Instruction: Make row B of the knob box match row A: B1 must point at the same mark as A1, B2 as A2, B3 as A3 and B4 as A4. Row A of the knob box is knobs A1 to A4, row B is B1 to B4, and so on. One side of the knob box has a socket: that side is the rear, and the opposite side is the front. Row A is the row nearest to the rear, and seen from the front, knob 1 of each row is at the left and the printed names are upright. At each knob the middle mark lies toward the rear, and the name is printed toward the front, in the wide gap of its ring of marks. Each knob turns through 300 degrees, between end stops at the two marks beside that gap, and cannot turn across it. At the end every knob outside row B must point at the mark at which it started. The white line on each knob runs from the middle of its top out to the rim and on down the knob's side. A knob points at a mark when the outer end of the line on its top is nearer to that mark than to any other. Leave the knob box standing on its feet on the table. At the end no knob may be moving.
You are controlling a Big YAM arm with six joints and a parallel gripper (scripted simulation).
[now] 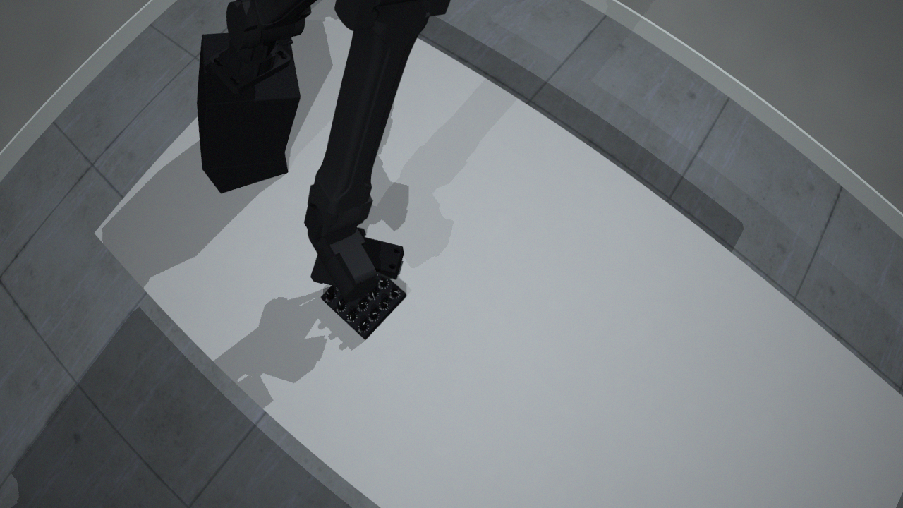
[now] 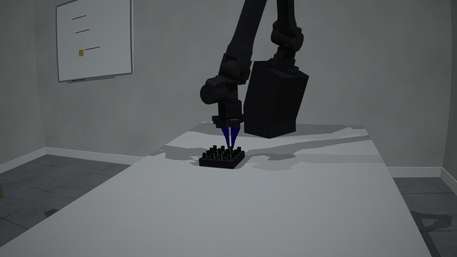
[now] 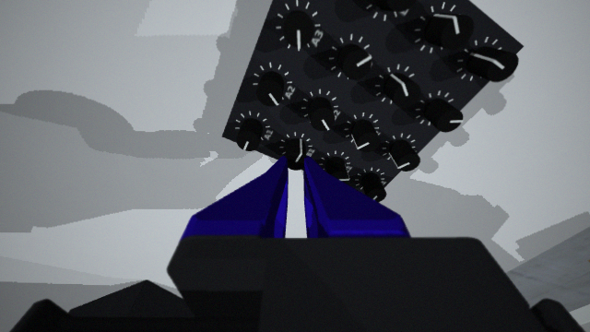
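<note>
At the far left, on the wall, a whiteboard (image 2: 95, 38) with red strokes and a yellow note (image 2: 81, 52). Then, on the far part of the desk (image 1: 568, 315) (image 2: 204, 207) (image 3: 161, 251), left of the middle in the exterior view, the knob box (image 1: 365, 334) (image 2: 217, 163) (image 3: 258, 51), upright, knobs uppermost.

From the wrist, in order across the panel: A1 (image 3: 249, 134), close to a corner, with a short white streak low on the side; A2 (image 3: 271, 88), line slanting down to the right; B1 (image 3: 294, 149), pinched between the two blue tips of the pincer (image 2: 230, 147) (image 3: 296, 165), with only a slim gap behind them; A3 (image 3: 299, 29), line straight down; B2 (image 3: 321, 112), line slanting much like that of A2; B3 (image 3: 355, 61), line up to the right, unlike that of A3. Too hard to read exactly, the mark at B1.

Above the box in the exterior view, the dark arm (image 1: 366, 94) (image 2: 242, 35), leaning down from the upper right to the pincer. Farther right, beyond the box and well apart from it, a big black block (image 1: 249, 132) (image 2: 271, 99), tapered at the bottom.
</note>
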